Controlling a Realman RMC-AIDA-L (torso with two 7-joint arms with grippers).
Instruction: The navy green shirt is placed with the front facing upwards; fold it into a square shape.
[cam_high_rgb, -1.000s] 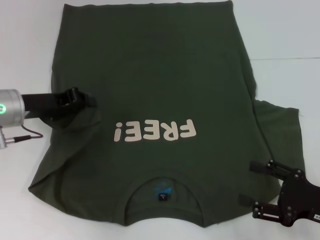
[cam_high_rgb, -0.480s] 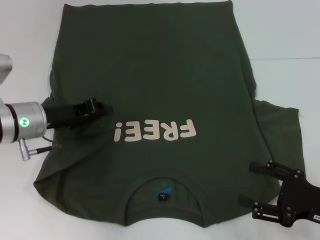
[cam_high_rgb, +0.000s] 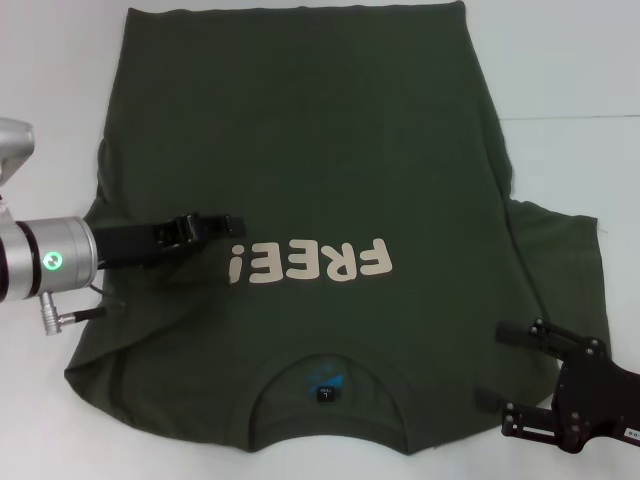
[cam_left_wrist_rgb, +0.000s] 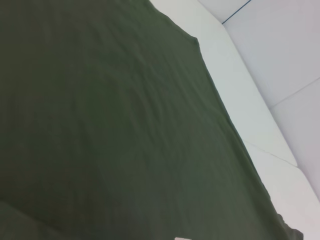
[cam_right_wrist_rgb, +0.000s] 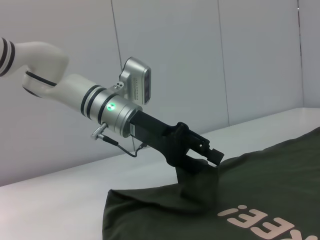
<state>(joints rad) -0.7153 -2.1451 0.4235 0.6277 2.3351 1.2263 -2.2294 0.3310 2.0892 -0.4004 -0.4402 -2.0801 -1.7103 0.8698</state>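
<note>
Change: over the last second the left gripper (cam_high_rgb: 232, 224) travelled from the shirt's left edge inward across the chest, dragging the left sleeve and side panel with it; the shirt's left margin drew in and bunched near the shoulder.
Left gripper: its fingers were opening to let go of a pinch of the green cloth, lifted slightly above the rest of the shirt, as the right wrist view showed (cam_right_wrist_rgb: 212, 156); its tip sat just beside the "!" of the cream lettering (cam_high_rgb: 308, 263).
Meaning: judged from this, the first fold, left sleeve toward the middle, was under way but not laid flat; the right side and the crosswise folds were not yet done.
Shirt: the shirt (cam_high_rgb: 300, 130) lay front up on the table, collar (cam_high_rgb: 325, 385) nearest the robot and hem farthest away, right sleeve spread out to the side.
Right gripper: the right gripper (cam_high_rgb: 518, 378) hovered by the right shoulder of the shirt near the collar side, fingers spread and holding nothing.
Surface: a plain white table (cam_high_rgb: 570, 80), with a thin seam line running across it on the right.
Room: a pale panelled wall (cam_right_wrist_rgb: 200, 60) stood behind the table.
</note>
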